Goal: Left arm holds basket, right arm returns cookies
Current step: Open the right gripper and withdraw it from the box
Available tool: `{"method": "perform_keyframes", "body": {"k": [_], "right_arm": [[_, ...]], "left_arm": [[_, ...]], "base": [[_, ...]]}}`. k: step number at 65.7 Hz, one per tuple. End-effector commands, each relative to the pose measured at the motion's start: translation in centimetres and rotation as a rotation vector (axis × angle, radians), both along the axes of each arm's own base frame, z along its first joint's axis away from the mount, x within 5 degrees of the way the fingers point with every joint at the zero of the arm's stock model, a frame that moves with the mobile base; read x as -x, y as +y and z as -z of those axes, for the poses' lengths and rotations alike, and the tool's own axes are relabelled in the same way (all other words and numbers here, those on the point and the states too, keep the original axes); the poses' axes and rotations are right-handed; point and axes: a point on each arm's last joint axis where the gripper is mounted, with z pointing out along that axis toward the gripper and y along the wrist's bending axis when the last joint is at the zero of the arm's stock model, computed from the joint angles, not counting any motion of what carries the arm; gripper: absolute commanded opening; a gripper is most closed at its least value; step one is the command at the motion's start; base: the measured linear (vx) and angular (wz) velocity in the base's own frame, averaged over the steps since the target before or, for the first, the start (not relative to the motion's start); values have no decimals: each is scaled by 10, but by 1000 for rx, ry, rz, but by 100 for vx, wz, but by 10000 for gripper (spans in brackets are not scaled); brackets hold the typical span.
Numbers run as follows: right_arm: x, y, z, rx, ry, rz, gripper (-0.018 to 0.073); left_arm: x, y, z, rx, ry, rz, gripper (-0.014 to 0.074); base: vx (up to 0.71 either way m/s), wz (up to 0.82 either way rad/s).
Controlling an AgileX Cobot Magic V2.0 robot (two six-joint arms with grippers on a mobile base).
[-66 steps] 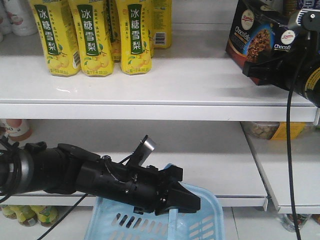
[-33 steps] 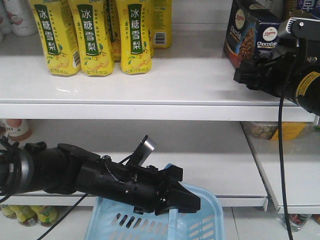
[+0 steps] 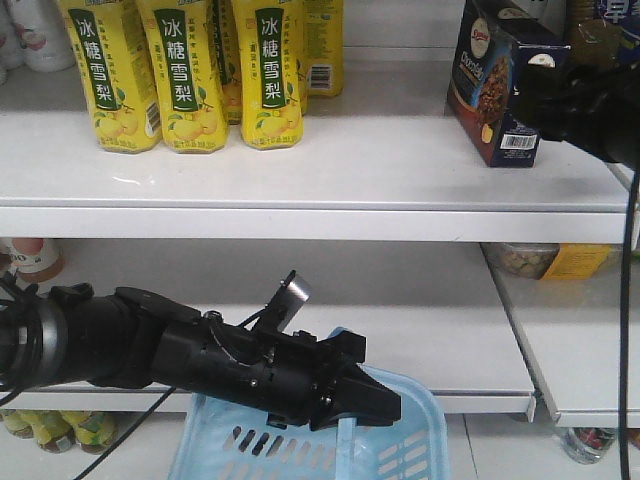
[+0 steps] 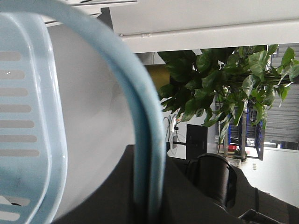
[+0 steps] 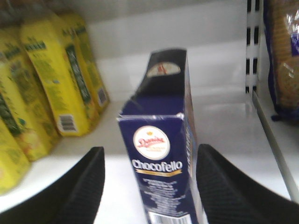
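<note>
The cookies point(image 3: 492, 85), a dark navy "Chocofello" box, stand upright on the upper white shelf point(image 3: 300, 180), off to the right of a row of yellow pear-drink cartons point(image 3: 185, 75). From the front view, the right arm point(image 3: 590, 105) sits just beside the box at the right edge of the frame, its tip dark and hard to read there. Switch to the right wrist view and it's clearer: the right claw point(image 5: 152, 186) is spread wide, one black fingertip point(image 5: 84, 186) on each side of the box point(image 5: 161, 154), with clear daylight between pads and cardboard, so the box is released and standing on its own. More yellow cartons point(image 5: 56, 88) line up to its left in that view.

Down low, the left arm point(image 3: 200, 360), cables and silver tab showing, reaches across in front of the lower shelf. Its left claw point(image 3: 350, 405) is clenched on the rim of the light blue basket point(image 3: 400, 450), which hangs below the shelf edge. The left wrist view confirms it: the pale blue rim point(image 4: 145, 154) runs straight down into the black claw body, slotted side at the left
</note>
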Motion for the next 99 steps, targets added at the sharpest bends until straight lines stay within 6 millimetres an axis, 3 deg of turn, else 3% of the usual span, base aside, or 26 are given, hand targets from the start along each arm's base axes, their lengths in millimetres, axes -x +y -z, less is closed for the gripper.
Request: {"method": "perform_keyframes", "body": {"k": [1, 24, 33, 54, 72, 99], "right_arm": [[23, -1, -24, -48, -90, -40, 423], [101, -14, -24, 31, -239, -83, 421], [131, -22, -15, 55, -292, -67, 421], [176, -34, 53, 120, -303, -44, 421], [198, -36, 114, 81, -290, -73, 421], [196, -37, 157, 26, -186, -64, 405]], "left_arm": [[0, -2, -26, 99, -40, 4, -6], [0, -2, -26, 99, -40, 4, -6], [0, -2, -26, 99, -40, 4, -6], [0, -2, -26, 99, -40, 4, -6], [0, -2, -26, 99, -40, 4, -6], [0, -2, -26, 99, -40, 4, -6]], "base": [[0, 0], [0, 0], [0, 0], [0, 0], [0, 0], [0, 0]]}}
